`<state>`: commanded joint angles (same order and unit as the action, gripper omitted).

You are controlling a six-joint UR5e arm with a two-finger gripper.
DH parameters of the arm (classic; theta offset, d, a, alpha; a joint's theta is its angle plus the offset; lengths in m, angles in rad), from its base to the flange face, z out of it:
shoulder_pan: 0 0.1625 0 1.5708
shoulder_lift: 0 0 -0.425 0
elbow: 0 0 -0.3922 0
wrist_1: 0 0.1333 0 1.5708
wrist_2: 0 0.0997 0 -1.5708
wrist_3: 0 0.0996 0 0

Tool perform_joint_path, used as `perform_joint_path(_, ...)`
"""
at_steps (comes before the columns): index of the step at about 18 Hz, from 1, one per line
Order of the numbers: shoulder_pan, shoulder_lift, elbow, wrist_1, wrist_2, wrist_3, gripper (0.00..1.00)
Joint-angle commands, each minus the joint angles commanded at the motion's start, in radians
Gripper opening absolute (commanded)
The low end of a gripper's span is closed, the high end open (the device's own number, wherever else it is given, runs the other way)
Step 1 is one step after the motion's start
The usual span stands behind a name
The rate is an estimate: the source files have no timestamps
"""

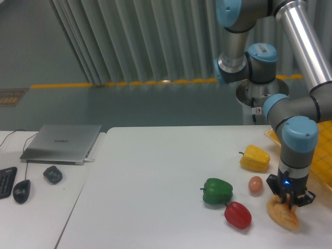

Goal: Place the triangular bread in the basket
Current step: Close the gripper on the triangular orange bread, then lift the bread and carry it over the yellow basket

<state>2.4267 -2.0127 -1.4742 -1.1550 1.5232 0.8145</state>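
The triangular bread [282,216], golden-tan with a browned crust, lies on the white table at the front right. My gripper [288,202] stands directly on top of it, pointing down, its fingers drawn in around the bread's upper part. Only a yellow lattice strip of the basket [326,155] shows at the right edge, behind and to the right of the arm.
A small tan egg [255,184] sits just left of the gripper. A yellow pepper [254,158], a green pepper [217,191] and a red pepper [238,215] lie nearby. On the left table are a laptop [62,143], a mouse [21,191] and a small dark object [53,174].
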Motion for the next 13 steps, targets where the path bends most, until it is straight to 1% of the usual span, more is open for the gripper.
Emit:
perform_joint_path(3,0.005,0.043,0.006,-0.008,0.015,0.005,0.11)
perform_joint_path(4,0.008,0.066,0.006,-0.021,0.015,0.006,0.11)
perform_joint_path(7,0.031,0.127,0.006,-0.110,0.050,0.047,0.11)
perform_joint_path(9,0.040,0.167,0.011,-0.175,0.087,0.128,0.11)
perform_joint_path(11,0.067,0.207,0.008,-0.256,0.094,0.197,0.11)
perform_joint_path(12,0.081,0.218,0.005,-0.285,0.101,0.257,0.11)
perform_joint_path(13,0.094,0.221,-0.001,-0.301,0.113,0.328,0.12)
